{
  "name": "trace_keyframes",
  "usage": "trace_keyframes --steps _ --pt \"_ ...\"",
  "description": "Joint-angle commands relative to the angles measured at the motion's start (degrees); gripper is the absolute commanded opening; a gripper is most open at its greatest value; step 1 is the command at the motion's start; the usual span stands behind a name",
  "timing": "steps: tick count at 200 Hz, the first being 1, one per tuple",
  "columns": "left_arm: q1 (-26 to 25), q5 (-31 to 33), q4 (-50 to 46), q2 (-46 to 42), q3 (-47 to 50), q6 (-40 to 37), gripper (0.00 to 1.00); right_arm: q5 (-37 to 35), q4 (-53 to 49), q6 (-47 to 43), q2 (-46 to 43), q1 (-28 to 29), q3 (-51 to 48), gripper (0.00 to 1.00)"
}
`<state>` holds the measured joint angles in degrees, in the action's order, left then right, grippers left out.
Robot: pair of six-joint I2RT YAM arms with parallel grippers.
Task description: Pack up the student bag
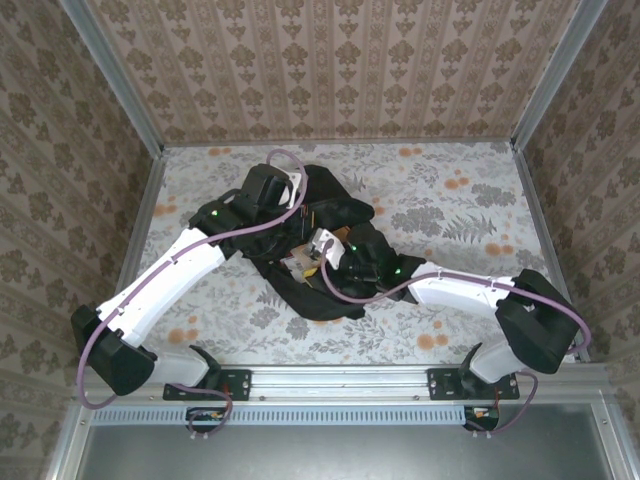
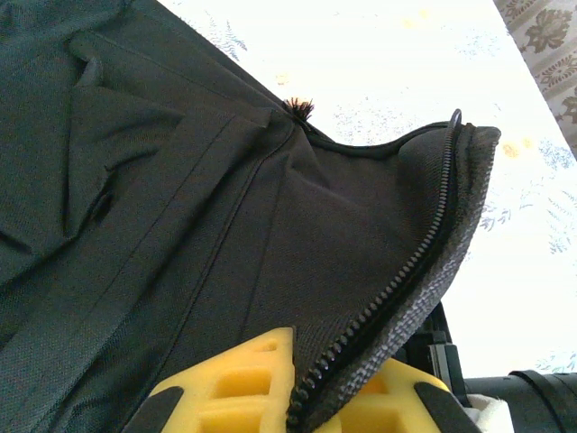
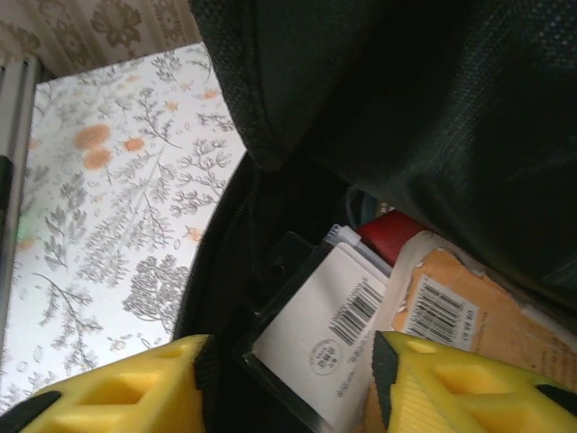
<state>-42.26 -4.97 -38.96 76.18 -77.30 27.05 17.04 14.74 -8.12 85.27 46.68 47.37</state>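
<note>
**Clerk:** Entry, student bag [image 1: 310, 300]. Location?

**Checker:** Middle of the flowered worktop [image 1: 450, 210], lying slumped, mouth unzipped. Both arms meet over it.

**Clerk:** Left arm [image 1: 170, 280], pose?

**Checker:** It rises from its base at the near left corner and stretches diagonally up to the bag's far left part, wrist bent down onto the fabric.

**Clerk:** Left claw [image 2: 317, 383], state?

**Checker:** Pressed together on the bag's open rim. The zipper [image 2: 424, 244] edge runs out from between the yellow fingers [image 2: 239, 379], lifted into a ridge.

**Clerk:** Right arm [image 1: 460, 285]?

**Checker:** It comes from the near right corner, lies low and reaches leftward to the bag's centre, wrist at the opening.

**Clerk:** Right claw [image 3: 290, 352]?

**Checker:** Spread. Both fingers sit over the bag's opening, above the contents.

**Clerk:** Contents and markings?

**Checker:** A white pack [image 3: 325, 334] in a clear case, with a printed barcode and a round stamp. An orange packet [image 3: 487, 316] touches its side, with a white barcode sticker. The corner of a red item [image 3: 389, 230] shows behind them. Digits and wording are too small to read, and no brand is legible.
</note>
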Motion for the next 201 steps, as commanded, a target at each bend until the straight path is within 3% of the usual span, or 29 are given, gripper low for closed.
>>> trace_keyframes --steps 1,23,56,116,201 --pt "0.6 -1.1 2.8 -1.1 -1.8 0.9 0.00 -1.4 -2.7 -5.7 2.4 0.1 2.4 0.47" --pt "0.5 -1.2 2.8 -1.1 -1.8 1.0 0.00 -2.0 -4.3 -8.2 4.7 0.0 3.6 0.45" --pt "0.5 -1.3 2.8 -1.2 -1.9 1.1 0.00 2.6 -1.9 -8.1 6.3 0.7 3.3 0.48" --pt "0.6 -1.5 3.0 -1.3 -1.8 1.4 0.00 0.9 3.5 -4.4 10.1 2.6 5.5 0.52" --pt "0.5 -1.5 3.4 -1.0 -1.7 1.5 0.00 0.3 7.8 -0.4 13.7 3.7 8.4 0.47"
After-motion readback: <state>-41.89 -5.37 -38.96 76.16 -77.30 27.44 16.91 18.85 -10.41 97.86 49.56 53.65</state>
